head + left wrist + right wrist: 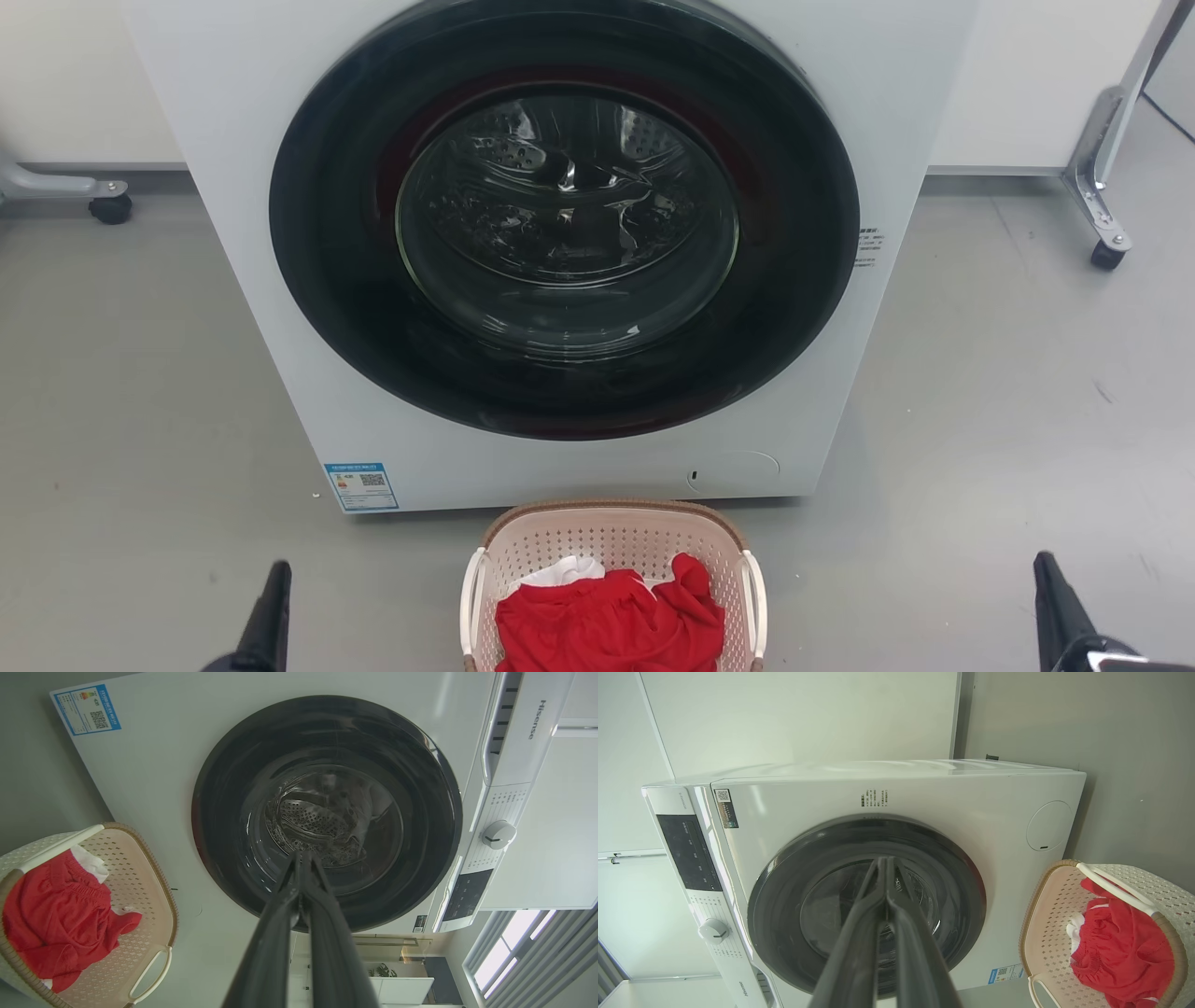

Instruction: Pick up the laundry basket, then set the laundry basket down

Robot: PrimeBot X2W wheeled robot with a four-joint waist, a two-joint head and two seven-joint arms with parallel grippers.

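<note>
Grey floor [140, 420]: the laundry basket [611, 541] stands just before the washing machine [523, 462], ungripped. Left gripper [301, 858] and right gripper [883, 861], fingers together, face the machine, presumably pre-approach.

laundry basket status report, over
Left hand shut, right hand shut, both off it. Laundry basket on floor before washing machine, red clothes inside. No obstacle seen.

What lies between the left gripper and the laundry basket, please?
In the head view, just bare grey floor separates the left gripper from the laundry basket.
</note>
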